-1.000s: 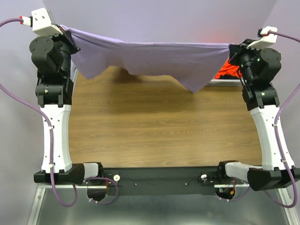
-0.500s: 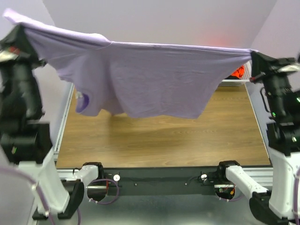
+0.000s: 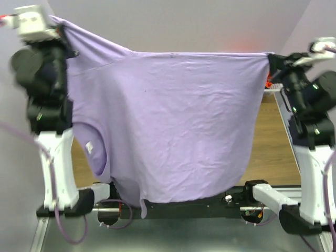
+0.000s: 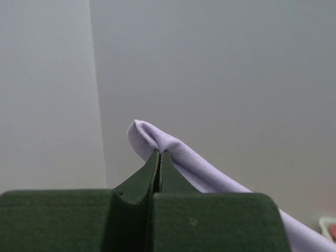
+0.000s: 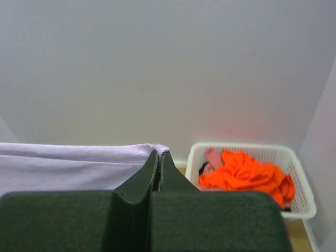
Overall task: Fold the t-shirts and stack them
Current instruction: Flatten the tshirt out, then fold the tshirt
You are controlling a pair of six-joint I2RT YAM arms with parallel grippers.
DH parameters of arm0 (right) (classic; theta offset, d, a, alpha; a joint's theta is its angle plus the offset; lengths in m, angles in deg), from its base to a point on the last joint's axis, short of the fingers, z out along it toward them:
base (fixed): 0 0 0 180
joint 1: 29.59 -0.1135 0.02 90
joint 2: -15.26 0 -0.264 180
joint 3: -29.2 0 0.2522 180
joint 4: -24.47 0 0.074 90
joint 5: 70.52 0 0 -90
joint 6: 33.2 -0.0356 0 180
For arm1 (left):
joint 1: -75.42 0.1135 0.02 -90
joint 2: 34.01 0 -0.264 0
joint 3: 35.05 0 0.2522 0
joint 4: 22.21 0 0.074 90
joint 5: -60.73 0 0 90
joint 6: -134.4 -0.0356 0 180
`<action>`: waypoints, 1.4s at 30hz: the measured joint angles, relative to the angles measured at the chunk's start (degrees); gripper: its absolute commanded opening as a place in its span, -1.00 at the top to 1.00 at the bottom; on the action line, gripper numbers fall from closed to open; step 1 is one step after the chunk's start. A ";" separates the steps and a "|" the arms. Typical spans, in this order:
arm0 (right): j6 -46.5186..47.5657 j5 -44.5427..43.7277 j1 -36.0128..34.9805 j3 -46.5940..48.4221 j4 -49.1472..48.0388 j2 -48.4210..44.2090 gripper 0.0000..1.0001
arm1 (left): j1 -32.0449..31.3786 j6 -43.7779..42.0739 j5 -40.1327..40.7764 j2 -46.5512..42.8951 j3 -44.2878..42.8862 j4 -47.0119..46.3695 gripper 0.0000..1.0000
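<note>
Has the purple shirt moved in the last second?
Yes. The purple shirt has swung toward the near edge: its hem, earlier over the far edge of the table, now reaches the black base rail.

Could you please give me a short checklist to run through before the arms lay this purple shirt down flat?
1. Left gripper shut on the large lavender-purple cotton t-shirt: ok.
2. Right gripper shut on the opposite corner: ok.
3. Top edge level: not ok, the left end sits higher.
4. Cloth hanging smooth: not ok, the lower left bunches near the white neck label.
5. Wooden table beneath: cannot tell, mostly hidden.
6. White plastic lattice basket apart from the shirt: ok.
</note>
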 measured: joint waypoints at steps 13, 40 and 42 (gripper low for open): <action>0.04 -5.88 0.00 -20.68 -5.81 27.47 0.99 | -0.20 1.66 -9.14 35.30 24.76 -4.26 1.00; 1.01 -9.33 0.90 -25.53 -24.02 43.98 0.99 | -0.46 5.05 -13.79 49.05 22.14 -9.97 1.00; 0.17 -9.42 0.90 -26.82 -24.28 41.33 0.99 | -0.46 6.01 -13.84 47.25 23.85 -9.46 1.00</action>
